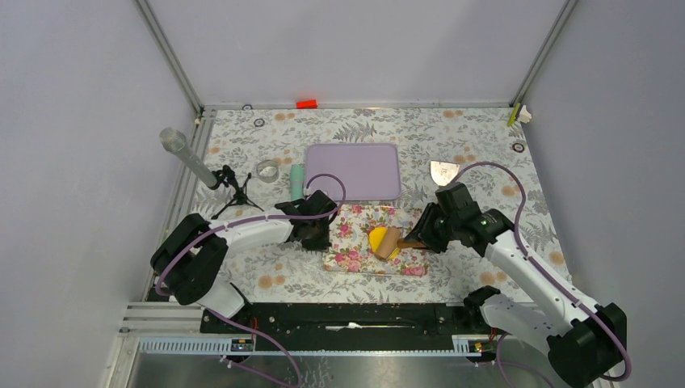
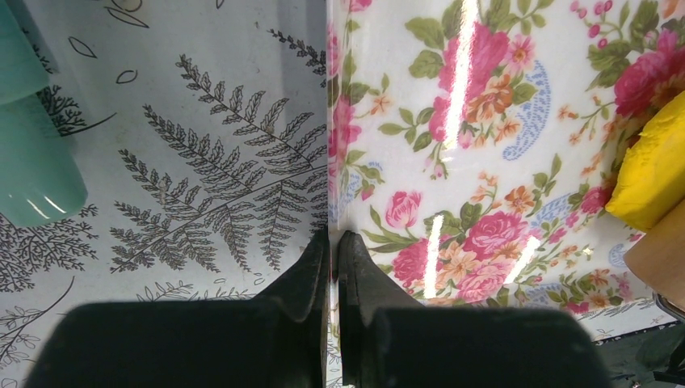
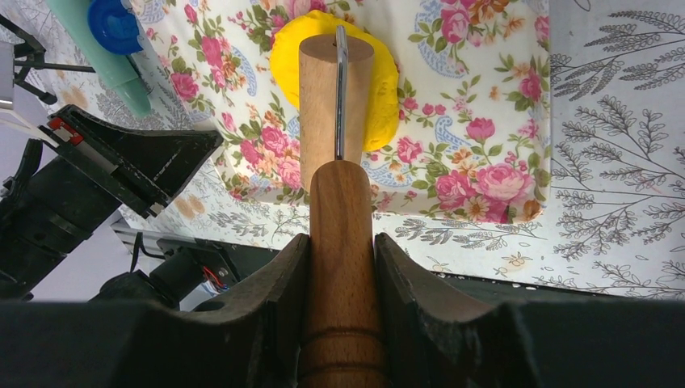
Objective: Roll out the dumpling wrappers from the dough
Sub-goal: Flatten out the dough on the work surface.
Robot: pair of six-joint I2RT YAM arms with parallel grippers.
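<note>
- Dough [image 3: 380,81]: one yellow, roundish, flattened lump, lying about mid-mat.
- No neat thin disc can be made out; the roller hides part of the lump.
- Roller [image 3: 335,89]: a pale wooden drum on a metal bracket with a darker wooden handle. The drum rests on the dough's right part, leaving yellow showing to its left and beyond it.
- Right jaws: clamped on the roller's handle, one on each side, at a moderate gap. They sit over the mat's right edge.
- Mat [image 1: 355,257]: a glossy rectangle with a rose print, lying flat on the fern-print surface [image 1: 485,145] around its middle, toward the near edge.
- Left jaws: closed on the mat's left edge, pinching it between the tips.
- Teal cylinder [image 1: 297,179]: on the surface just beyond the left jaws, off the mat.
- Purple tray [image 1: 353,170]: just beyond the mat, toward the far edge.
- Clear ring [image 1: 266,170]: left of the tray.
- Metal scraper [image 1: 443,171]: right of the tray.
- Microphone [image 1: 187,158]: on a small tripod by the surface's left edge.
</note>
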